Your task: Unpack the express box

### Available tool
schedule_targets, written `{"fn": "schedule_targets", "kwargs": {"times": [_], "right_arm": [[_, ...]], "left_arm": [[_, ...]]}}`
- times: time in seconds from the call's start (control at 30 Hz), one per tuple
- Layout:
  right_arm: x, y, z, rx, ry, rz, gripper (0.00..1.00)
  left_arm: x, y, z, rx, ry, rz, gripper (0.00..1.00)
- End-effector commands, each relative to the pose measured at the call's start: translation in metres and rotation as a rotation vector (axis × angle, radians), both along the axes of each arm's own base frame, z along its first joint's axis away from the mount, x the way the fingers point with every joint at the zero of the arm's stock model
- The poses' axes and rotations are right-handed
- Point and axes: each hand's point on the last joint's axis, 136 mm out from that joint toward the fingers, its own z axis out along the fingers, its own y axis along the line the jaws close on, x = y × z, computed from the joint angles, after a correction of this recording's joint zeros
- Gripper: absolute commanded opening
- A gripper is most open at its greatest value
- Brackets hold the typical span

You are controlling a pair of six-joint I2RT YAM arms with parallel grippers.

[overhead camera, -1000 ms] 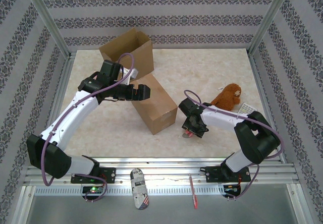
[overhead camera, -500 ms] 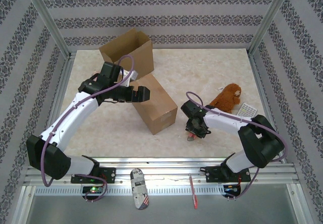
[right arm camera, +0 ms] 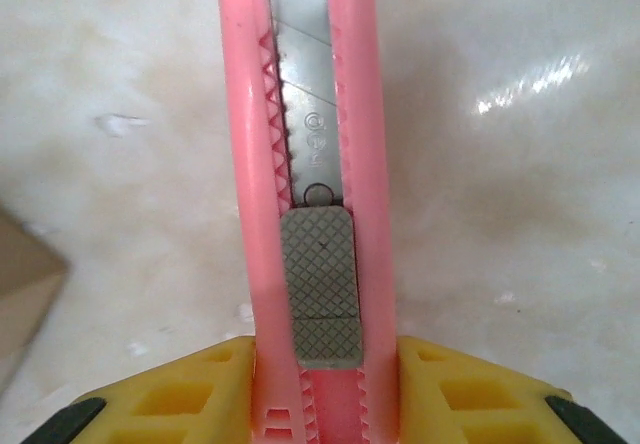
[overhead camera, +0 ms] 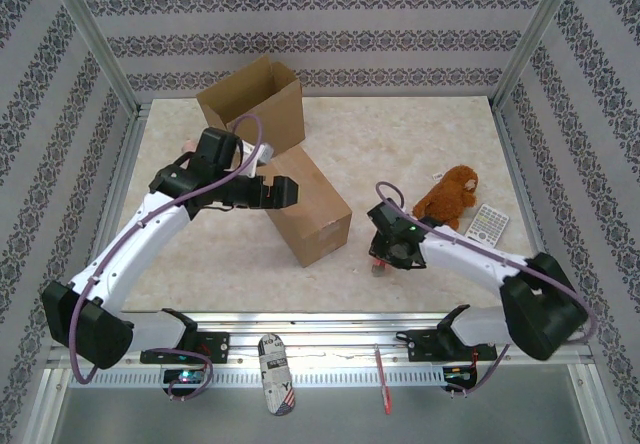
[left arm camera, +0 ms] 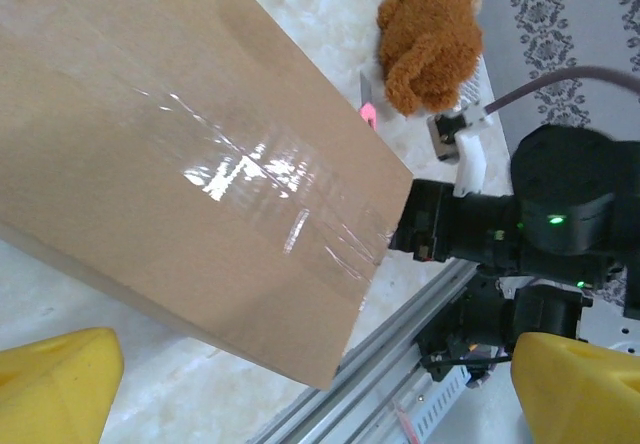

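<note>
Express box (overhead camera: 318,222), taped shut, lay on its side mid-table (overhead camera: 420,134), with clear tape shining across the face seen in the left wrist view (left arm camera: 200,144). Left gripper (overhead camera: 288,192) hung spread wide above its top face, holding nothing; both yellow fingers (left arm camera: 55,379) sat apart at the bottom corners of the wrist view, clear of the cardboard. Right gripper (overhead camera: 380,258) was clamped on one pink box cutter (right arm camera: 310,164). The yellow pads (right arm camera: 190,399) pressed both sides of the handle, with the grey slider and segmented blade facing the wrist camera. It sat low over the table just beside the box's near right corner; couldn't tell whether the cutter touched the surface. Box count: two, the sealed one plus one open cardboard box (overhead camera: 255,99) standing behind it at the far left, close to touching. One brown plush toy (overhead camera: 452,194) lay right of the sealed box, well apart from it. One white keypad-like item (overhead camera: 487,224) lay just beside the toy on its near right. On the near rail sat one patterned black-and-white object (overhead camera: 273,362) and one thin red pen-like item (overhead camera: 383,379), apart from each other.
</note>
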Motion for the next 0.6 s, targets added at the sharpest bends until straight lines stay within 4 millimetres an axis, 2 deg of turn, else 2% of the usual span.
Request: {"fn": "schedule_targets", "kwargs": {"times": [0.0,0.17,0.33,0.57], "right_arm": [[0.004,-0.013,0.03,-0.043,-0.101,0.066,0.33],[0.0,-0.018,0.082,-0.022,-0.241,0.179,0.32],[-0.006,-0.001,0.13,0.038,-0.36,0.372,0.32],[-0.008,0.024,0.17,0.098,-0.459,0.553,0.32]], "left_arm": [[0.003,-0.018,0.024,-0.044,-0.046,-0.029,0.98],[0.008,-0.048,0.036,-0.052,-0.061,-0.094,0.97],[0.014,-0.083,0.044,-0.055,-0.081,-0.161,0.96],[0.021,-0.128,0.051,-0.062,-0.093,-0.224,0.95]]}}
